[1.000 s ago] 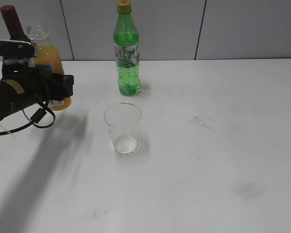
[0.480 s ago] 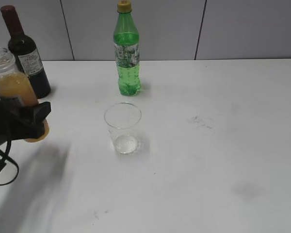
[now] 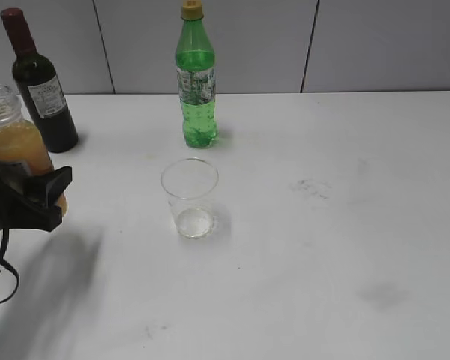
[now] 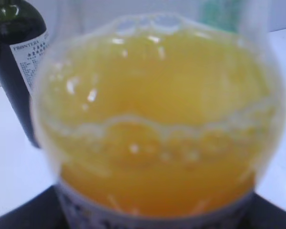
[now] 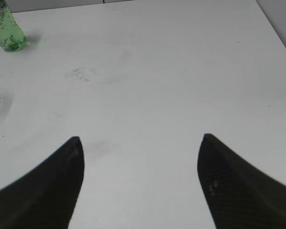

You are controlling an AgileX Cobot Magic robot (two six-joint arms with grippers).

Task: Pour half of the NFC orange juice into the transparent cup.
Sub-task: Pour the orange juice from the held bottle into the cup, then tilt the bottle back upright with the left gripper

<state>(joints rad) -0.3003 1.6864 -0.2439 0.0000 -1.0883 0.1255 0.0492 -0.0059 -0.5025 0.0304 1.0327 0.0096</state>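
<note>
Across the scene, largest to smallest, as I see it from my remote station:
Worktop (image 3: 345,225): white, faintly scuffed, carrying all the vessels but the held juice; a grey panelled wall stands behind it.
Left claw (image 3: 26,199): black, at the left edge of the exterior view, pinching the NFC orange juice around its lower body.
Right claw (image 5: 140,157): spread wide above bare worktop, nothing between its two dark fingers (image 5: 47,186).
Wine bottle (image 3: 41,86): dark, upright at the back left, just behind the held juice.
Green soda bottle (image 3: 196,82): upright at the back centre, yellow cap on, well apart from my left claw.
NFC orange juice (image 3: 19,146): uncapped, roughly upright, held at the left edge; my left wrist view is filled by its cloudy orange body (image 4: 157,119).
Transparent cup (image 3: 190,196): upright near the centre, in front of the soda bottle, to the right of the juice and apart from it.
</note>
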